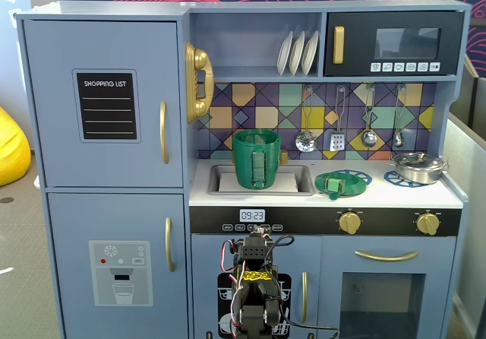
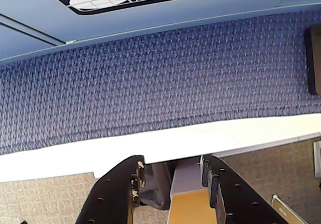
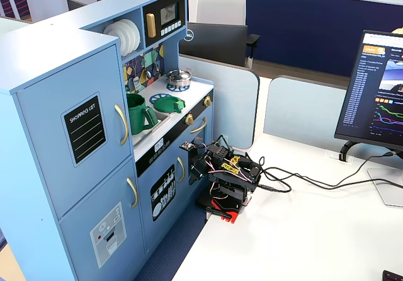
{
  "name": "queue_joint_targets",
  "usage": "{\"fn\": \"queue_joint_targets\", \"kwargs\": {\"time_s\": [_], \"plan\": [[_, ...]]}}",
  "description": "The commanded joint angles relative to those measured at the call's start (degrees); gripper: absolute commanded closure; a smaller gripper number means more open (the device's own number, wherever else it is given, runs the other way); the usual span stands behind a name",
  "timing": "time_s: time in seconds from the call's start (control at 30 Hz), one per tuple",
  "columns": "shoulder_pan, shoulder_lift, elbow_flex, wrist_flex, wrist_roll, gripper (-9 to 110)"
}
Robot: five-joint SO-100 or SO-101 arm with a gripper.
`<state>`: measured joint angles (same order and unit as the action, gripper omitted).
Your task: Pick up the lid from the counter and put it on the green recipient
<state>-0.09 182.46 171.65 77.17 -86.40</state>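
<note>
The green lid lies flat on the white counter, over a blue burner ring, right of the sink. The tall green pot stands in the sink with its ribbed handle facing front. Both fixed views show them: the lid, the pot and the counter. My arm sits folded low in front of the kitchen's lower doors, far below the counter. In the wrist view my gripper is open and empty, over the white table edge and the blue carpet.
A shiny silver pot stands on the right burner ring. Utensils hang on the back wall above the counter. The arm's base stands on a white desk with cables and a monitor to the right.
</note>
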Motion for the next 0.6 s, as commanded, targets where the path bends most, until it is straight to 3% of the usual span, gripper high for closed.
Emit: {"fn": "queue_joint_targets", "kwargs": {"time_s": [0.0,0.4,0.57], "plan": [[3.1,-0.3,0.1,10.6,-0.4,101],[3.1,-0.4,0.1,10.2,0.0,101],[9.0,-2.8,-8.2,0.4,0.4,101]]}}
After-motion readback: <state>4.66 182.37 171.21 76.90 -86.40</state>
